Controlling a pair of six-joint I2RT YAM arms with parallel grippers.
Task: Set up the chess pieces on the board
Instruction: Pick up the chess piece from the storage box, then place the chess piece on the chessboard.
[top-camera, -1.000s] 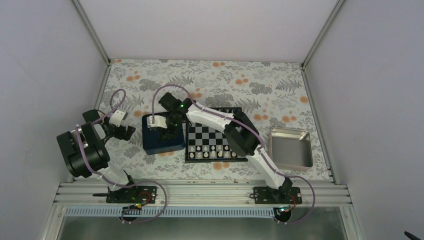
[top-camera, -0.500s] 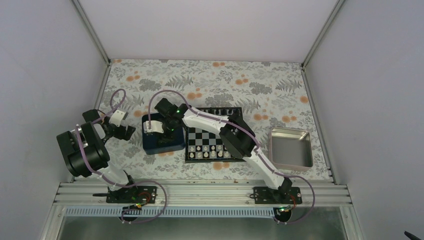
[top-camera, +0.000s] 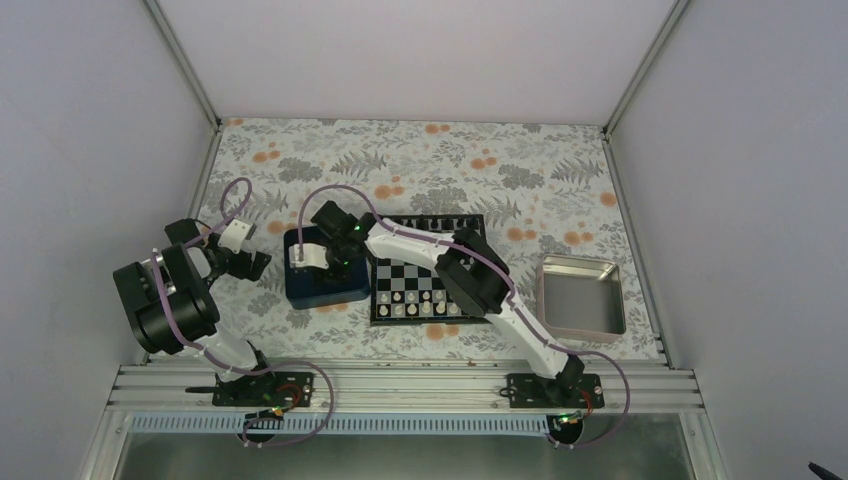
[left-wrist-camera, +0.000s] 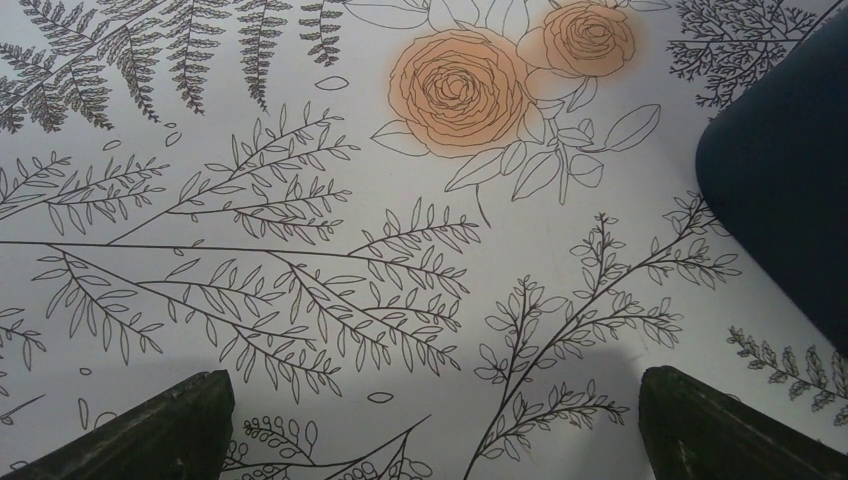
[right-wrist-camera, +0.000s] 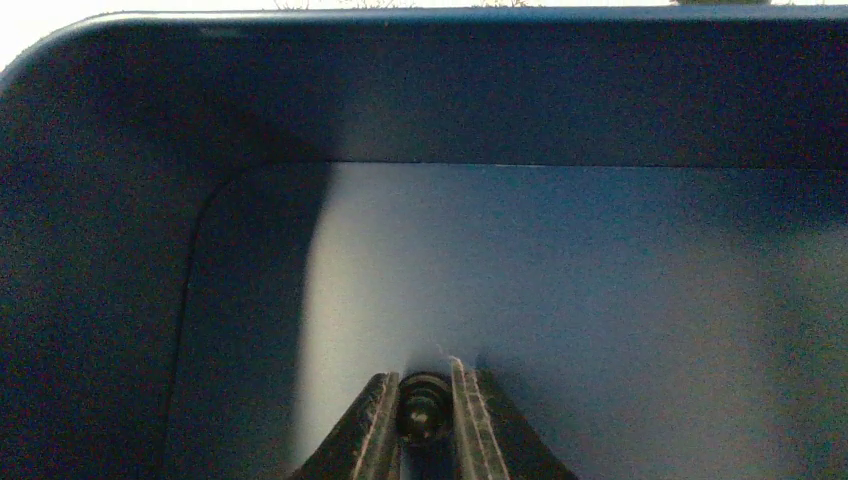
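Right hand (right-wrist-camera: 421, 388) is pinching a black piece (right-wrist-camera: 424, 412) on the blue tray (right-wrist-camera: 500, 90) floor, left hand (left-wrist-camera: 430, 425) spread over the desk (left-wrist-camera: 300, 150). I'd lift straight up, clear the wall, then swing to the board (top-camera: 405, 270).

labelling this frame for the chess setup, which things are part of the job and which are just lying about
Job: black chess piece, gripped by the right gripper inside the dark blue tray; board.
Lying about: silver tray; white pieces, already on the board; left gripper, open above the tablecloth.
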